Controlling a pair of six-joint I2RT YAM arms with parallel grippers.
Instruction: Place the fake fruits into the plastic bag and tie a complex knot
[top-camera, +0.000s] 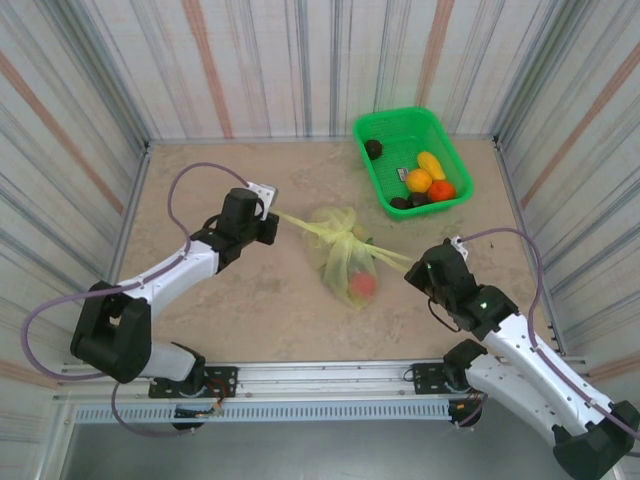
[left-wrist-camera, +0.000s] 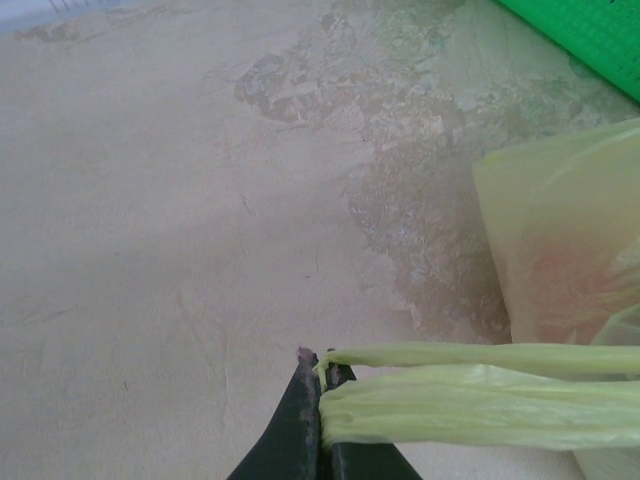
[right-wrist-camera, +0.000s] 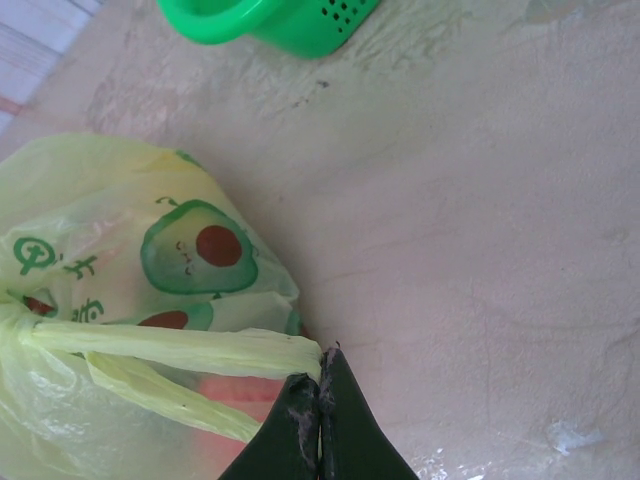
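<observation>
Left pincer (left-wrist-camera: 322, 368) clenched on one yellow-green handle strip (left-wrist-camera: 470, 405), right pincer (right-wrist-camera: 320, 365) clamped on the other. Between them, mid-desk (top-camera: 230, 300), lies the thin translucent yellow-green plastic bag (top-camera: 338, 255), its strips pulled out taut to either side from the bunched neck, a glossy red-pink plastic fruit (top-camera: 362, 287) showing inside.

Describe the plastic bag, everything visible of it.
The plastic bag is thin, translucent yellow-green film printed with avocado pictures. It lies crumpled on the table, its neck gathered into a tight bunch. A red-pink fruit shows through near its lower end. Its two handle strips stretch taut to opposite sides. The left gripper is shut on one and the right gripper is shut on the other.
</observation>
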